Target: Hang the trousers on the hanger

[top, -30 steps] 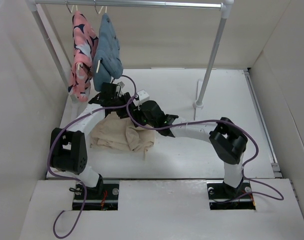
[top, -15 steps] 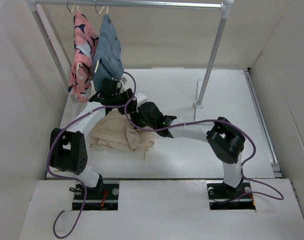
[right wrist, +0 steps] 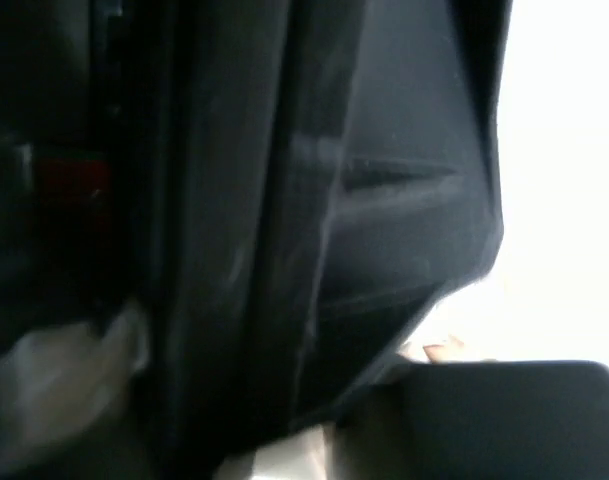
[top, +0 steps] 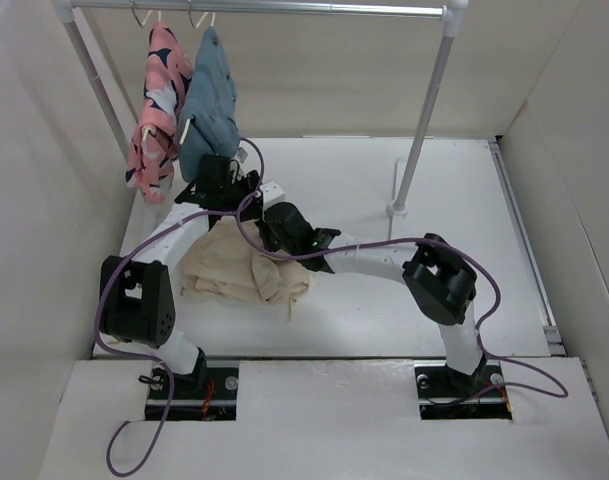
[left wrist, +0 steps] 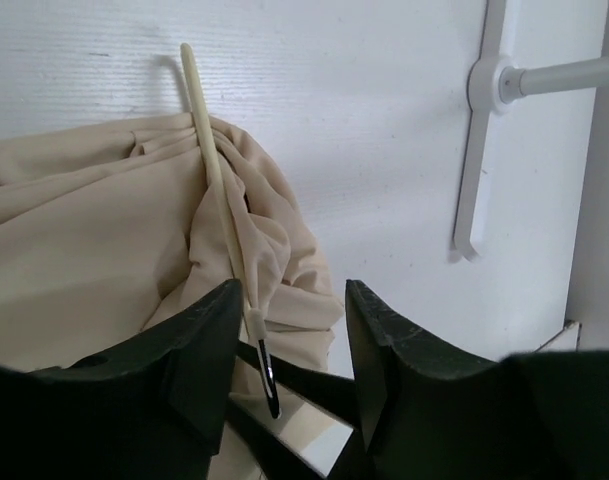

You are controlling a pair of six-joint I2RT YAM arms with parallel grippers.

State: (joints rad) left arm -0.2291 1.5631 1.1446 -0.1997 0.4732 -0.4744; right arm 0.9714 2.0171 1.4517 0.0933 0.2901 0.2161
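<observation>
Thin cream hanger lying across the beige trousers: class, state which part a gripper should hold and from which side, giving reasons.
Probably the bare near end of the thin cream hanger, approached endwise by the left gripper, jaws straddling the rod. Farther along, folds of the beige cloth trousers crowd it.

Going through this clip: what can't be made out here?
Right wrist view: dark blur fills it, so the right gripper cannot be read.
Top view: the arms hide the thin cream hanger.
Left wrist view: only one rod of the hanger shows; the beige cloth trousers hide the rest and run off the left edge.
</observation>
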